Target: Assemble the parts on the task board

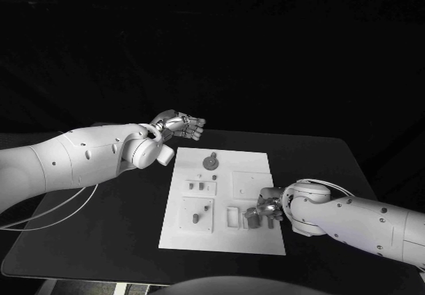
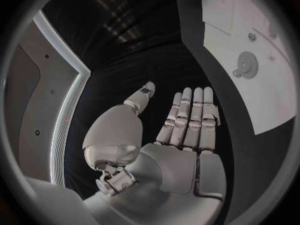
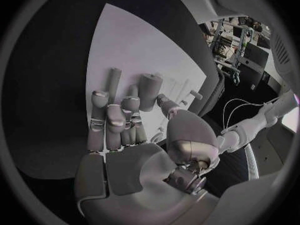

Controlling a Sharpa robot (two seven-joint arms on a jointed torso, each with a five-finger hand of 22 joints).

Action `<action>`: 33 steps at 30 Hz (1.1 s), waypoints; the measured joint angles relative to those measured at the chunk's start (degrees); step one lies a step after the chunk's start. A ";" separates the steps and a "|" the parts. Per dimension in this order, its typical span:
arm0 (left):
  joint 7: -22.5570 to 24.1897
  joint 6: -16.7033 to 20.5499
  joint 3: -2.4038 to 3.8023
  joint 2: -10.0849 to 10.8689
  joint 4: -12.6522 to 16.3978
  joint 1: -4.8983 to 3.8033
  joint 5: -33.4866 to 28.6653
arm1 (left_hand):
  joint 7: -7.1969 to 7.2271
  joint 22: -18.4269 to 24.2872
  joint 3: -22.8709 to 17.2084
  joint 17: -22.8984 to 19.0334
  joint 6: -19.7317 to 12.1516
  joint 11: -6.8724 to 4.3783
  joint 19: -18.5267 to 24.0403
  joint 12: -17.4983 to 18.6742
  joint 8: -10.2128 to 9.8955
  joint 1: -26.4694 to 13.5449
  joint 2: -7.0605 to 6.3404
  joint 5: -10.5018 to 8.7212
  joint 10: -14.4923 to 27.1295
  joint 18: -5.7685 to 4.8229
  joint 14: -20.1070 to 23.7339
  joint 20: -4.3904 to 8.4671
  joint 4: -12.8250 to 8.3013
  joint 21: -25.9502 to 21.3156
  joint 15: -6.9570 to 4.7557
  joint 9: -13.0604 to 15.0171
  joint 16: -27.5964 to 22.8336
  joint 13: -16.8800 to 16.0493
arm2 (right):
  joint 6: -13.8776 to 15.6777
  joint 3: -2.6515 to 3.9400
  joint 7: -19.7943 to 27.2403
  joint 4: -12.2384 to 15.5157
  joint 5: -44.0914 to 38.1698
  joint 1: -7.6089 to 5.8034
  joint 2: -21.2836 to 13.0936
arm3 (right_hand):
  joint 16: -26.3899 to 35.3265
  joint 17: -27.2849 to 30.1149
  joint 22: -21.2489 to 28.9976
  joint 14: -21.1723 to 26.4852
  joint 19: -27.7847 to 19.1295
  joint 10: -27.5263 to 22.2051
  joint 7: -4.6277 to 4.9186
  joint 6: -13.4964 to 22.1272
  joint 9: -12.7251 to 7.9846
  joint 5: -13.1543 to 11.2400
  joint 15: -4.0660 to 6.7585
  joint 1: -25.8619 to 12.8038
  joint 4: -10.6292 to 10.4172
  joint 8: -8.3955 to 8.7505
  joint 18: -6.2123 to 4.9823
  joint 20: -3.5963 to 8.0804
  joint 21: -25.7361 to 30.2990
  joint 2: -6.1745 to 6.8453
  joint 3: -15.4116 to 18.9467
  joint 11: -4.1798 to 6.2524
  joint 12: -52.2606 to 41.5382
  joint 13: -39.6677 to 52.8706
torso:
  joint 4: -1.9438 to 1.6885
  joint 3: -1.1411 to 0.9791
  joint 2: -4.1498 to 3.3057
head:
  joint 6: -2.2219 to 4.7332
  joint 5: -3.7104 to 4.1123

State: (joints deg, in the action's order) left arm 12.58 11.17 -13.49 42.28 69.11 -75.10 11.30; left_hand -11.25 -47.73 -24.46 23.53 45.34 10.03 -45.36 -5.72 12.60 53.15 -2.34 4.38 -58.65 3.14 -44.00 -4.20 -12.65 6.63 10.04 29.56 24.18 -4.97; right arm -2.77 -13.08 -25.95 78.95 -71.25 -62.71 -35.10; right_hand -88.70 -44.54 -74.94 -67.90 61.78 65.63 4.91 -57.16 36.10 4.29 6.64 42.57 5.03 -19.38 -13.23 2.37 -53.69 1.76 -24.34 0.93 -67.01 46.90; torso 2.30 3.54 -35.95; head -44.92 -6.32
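While left hand [image 1: 180, 126] hovers off board's far corner, fingers straight, holding nothing, my right hand [image 1: 266, 209] curls over small parts [image 1: 252, 216] at near right of board [image 1: 252, 166]; grip unclear. Parts look light, rigid, slippery: pinch by sides.

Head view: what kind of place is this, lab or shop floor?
Likely a robotics lab test bench. A white task board with small parts sits on a black table against a dark backdrop, and the right wrist view shows equipment racks behind.
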 measured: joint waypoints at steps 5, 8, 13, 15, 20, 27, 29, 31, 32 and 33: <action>-0.05 -0.08 0.00 -0.02 0.02 0.00 0.00 | 0.00 0.00 0.00 0.05 0.00 0.00 0.00 0.00 0.00 0.00 0.00 0.00 0.00 0.35 0.00 0.00 0.00 0.00 0.00 0.00 0.00 0.00 | 0.00 0.05 0.00 -0.30 0.78 0.05 0.13 | 0.00 0.00 0.00 0.07 -0.31 0.00 0.09 -0.12 0.95 3.51 -0.07 -0.92 5.05 0.00 0.00 -0.31 0.00 -1.97 0.34 0.00 0.00 0.11 | 0.02 -0.01 0.00 | -0.05 -0.09; -0.09 -0.12 0.00 0.02 0.03 0.00 0.00 | 0.00 0.00 0.00 0.05 0.00 0.00 0.00 0.00 0.00 0.00 0.00 0.00 0.00 0.35 0.00 0.00 0.00 0.00 0.00 0.00 0.00 0.00 | 0.16 0.07 0.03 -0.31 1.21 0.07 0.04 | 0.00 0.01 0.00 0.09 -0.31 -0.01 0.23 -0.27 0.95 4.84 -0.09 -0.54 6.59 0.00 0.00 -0.31 0.00 -2.34 1.04 0.00 0.00 0.18 | 0.02 -0.02 0.00 | -0.09 -0.20; -0.16 -0.13 0.00 0.03 0.02 0.00 0.00 | 0.00 0.01 0.00 0.04 0.00 0.00 0.00 0.00 0.00 0.00 0.00 0.00 0.00 0.34 0.00 0.00 0.00 0.00 0.00 0.00 -0.06 0.00 | 0.87 0.03 0.11 -0.23 1.96 0.15 -0.15 | 0.00 0.01 0.01 0.09 0.03 0.20 0.20 -0.40 0.95 5.71 -0.10 -0.24 7.28 0.03 0.00 -0.66 0.00 -3.02 1.66 0.21 0.08 0.25 | 0.04 -0.04 0.01 | -0.10 -0.24; -0.18 -0.13 0.00 0.03 0.02 -0.01 0.01 | 0.00 0.01 0.00 0.04 0.00 0.00 0.00 0.00 0.00 0.00 0.00 0.00 0.00 0.34 0.00 0.00 0.00 0.00 0.00 0.00 -0.22 -0.01 | 1.22 0.00 0.14 -0.25 2.40 0.19 -0.23 | 0.00 0.05 0.01 0.10 0.08 0.20 0.14 -0.75 0.95 5.49 -0.12 0.48 6.47 0.13 0.00 -0.71 0.00 -2.31 0.82 0.21 0.23 0.25 | 0.04 -0.04 0.01 | -0.10 -0.24; -0.24 -0.13 -0.01 0.07 0.13 -0.01 0.01 | 0.00 -0.04 0.00 0.10 0.00 0.00 0.00 0.00 0.00 0.00 0.00 0.00 0.00 0.33 0.00 0.00 0.00 0.00 0.00 0.01 -0.22 0.05 | 2.36 -0.04 0.42 0.07 3.89 0.32 -0.84 | 0.00 0.15 0.01 0.08 0.34 0.41 0.20 -1.12 0.94 5.11 -0.14 1.04 4.91 1.14 -0.01 -0.96 0.00 -1.75 -0.74 0.41 0.23 0.31 | 0.04 -0.04 0.01 | 0.02 -0.10; -0.30 -0.13 -0.01 0.22 0.13 -0.01 0.02 | 0.00 -0.04 -0.13 0.10 0.00 0.00 0.11 0.00 0.00 0.00 0.00 0.00 0.00 0.29 0.00 -0.12 0.13 0.00 0.00 0.01 -0.22 0.05 | 4.90 -0.26 1.08 0.91 6.60 0.47 -2.07 | 0.00 0.18 0.01 0.13 0.44 0.53 0.18 -1.13 -4.45 5.92 -0.21 1.04 4.68 0.94 -0.02 -1.08 0.00 -1.75 -0.97 0.28 0.23 0.38 | 0.03 -0.03 0.01 | 0.09 0.09; -0.32 -0.13 -0.01 0.21 0.13 -0.01 0.03 | 0.00 -0.04 -0.13 0.10 0.00 0.00 0.20 0.00 0.00 0.00 0.00 0.00 0.00 0.30 0.00 -0.20 0.13 0.00 -0.01 0.01 -0.22 0.05 | 5.86 -0.28 1.23 1.16 7.39 0.47 -2.40 | 0.11 0.21 0.01 0.11 0.54 0.62 0.13 -1.37 -8.30 5.95 -0.23 1.04 4.51 0.94 -0.03 -1.17 0.00 -1.76 -1.14 0.20 0.23 0.38 | 0.03 -0.02 0.01 | 0.12 0.12; -0.34 -0.13 -0.01 0.21 0.13 -0.01 0.03 | 0.00 -0.04 -0.13 0.09 0.00 0.00 0.20 0.00 0.00 0.00 0.00 0.00 0.00 0.29 0.00 -0.20 0.13 0.00 -0.01 0.01 -0.22 0.04 | 6.86 -0.34 1.35 1.58 8.16 0.38 -2.79 | 0.21 0.21 0.01 0.05 0.54 0.74 0.19 -1.64 -9.46 6.15 -0.29 1.05 4.44 0.97 -0.04 -1.17 0.00 -1.77 -1.23 0.32 0.23 0.43 | 0.03 -0.01 0.01 | 0.14 0.18; -0.36 -0.13 -0.01 0.22 0.13 -0.01 0.05 | 0.00 -0.04 -0.13 0.09 0.00 0.00 0.20 0.00 0.00 0.00 0.00 0.00 0.00 0.29 0.00 -0.20 0.13 0.00 0.00 0.01 -0.22 0.05 | 7.26 -0.37 1.37 1.77 8.42 0.33 -2.93 | 0.22 0.21 0.01 0.05 0.54 0.83 0.19 -1.65 -9.58 6.15 -0.30 1.07 4.43 0.96 -0.05 -1.17 0.00 -1.78 -1.24 0.41 0.23 0.44 | 0.03 -0.01 0.01 | 0.15 0.19; -0.38 -0.13 -0.01 0.22 0.13 -0.01 0.07 | 0.00 -0.07 -0.13 0.13 0.00 0.00 0.20 0.00 0.00 0.00 0.00 0.00 0.00 0.29 0.00 -0.20 0.13 0.00 -0.01 0.01 -0.22 0.10 | 7.64 -0.42 1.39 1.98 8.63 0.27 -3.05 | 0.22 0.22 0.02 0.06 0.54 0.83 0.19 -1.65 -9.64 6.15 -0.31 1.29 4.43 0.97 -0.05 -1.17 0.00 -2.00 -1.24 0.42 0.23 0.44 | 0.03 -0.01 0.01 | 0.16 0.23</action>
State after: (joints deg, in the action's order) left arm 12.21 11.05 -13.50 42.50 69.24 -75.11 11.37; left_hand -11.25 -47.79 -24.59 23.66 45.34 10.02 -45.16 -5.72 12.60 53.15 -2.34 4.38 -58.66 3.43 -44.00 -4.40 -12.52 6.63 10.04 29.57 23.96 -4.87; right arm 4.87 -13.49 -24.57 80.93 -62.62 -62.43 -38.15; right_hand -88.48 -44.32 -74.92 -67.85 62.32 66.47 5.11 -58.80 26.46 10.45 6.33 43.86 9.46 -18.42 -13.28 1.20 -53.69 -0.24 -25.59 1.35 -66.78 47.34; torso 2.33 3.53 -35.94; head -44.76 -6.09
